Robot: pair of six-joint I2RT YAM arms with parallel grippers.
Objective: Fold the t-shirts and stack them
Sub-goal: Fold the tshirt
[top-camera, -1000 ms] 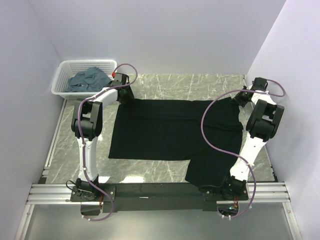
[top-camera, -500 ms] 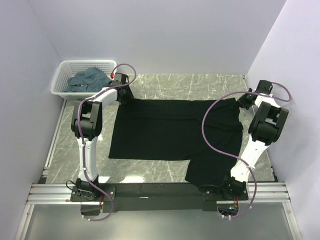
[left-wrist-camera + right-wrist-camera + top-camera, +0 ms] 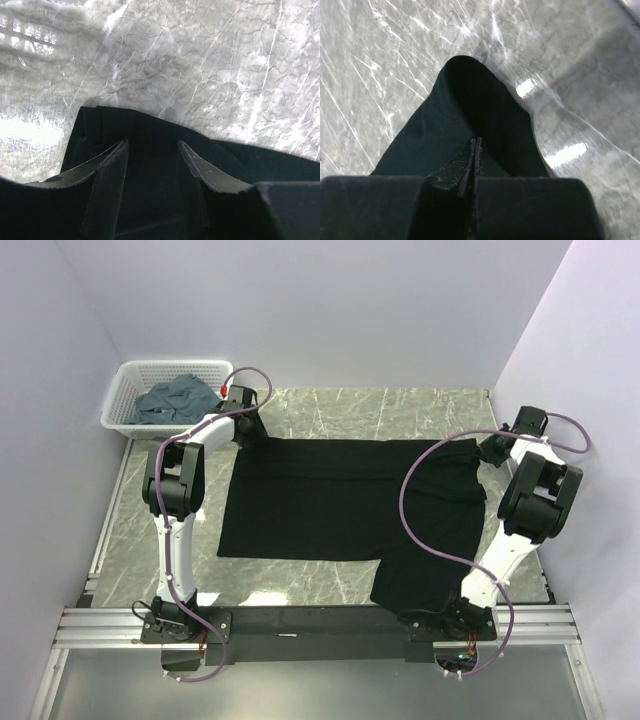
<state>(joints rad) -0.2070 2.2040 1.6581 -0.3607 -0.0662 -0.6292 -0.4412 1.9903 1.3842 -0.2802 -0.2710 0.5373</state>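
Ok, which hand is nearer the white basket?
Left. The left hand sits just right of the basket, over a corner of the black t-shirt; the right hand pinches it across the table.

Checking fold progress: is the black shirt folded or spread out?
Spread out: the black t-shirt lies flat and wide across the table.

Grey marble table (image 3: 350, 405); black t-shirt (image 3: 320, 500) spread across middle; white basket (image 3: 140, 428) at far-left corner.

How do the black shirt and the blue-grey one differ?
The black cloth t-shirt lies spread on the grey marble table; the blue-grey cloth shirt sits crumpled in the white plastic lattice basket. The right tool pinches the black one; no tool touches the blue-grey. Both are cloth.
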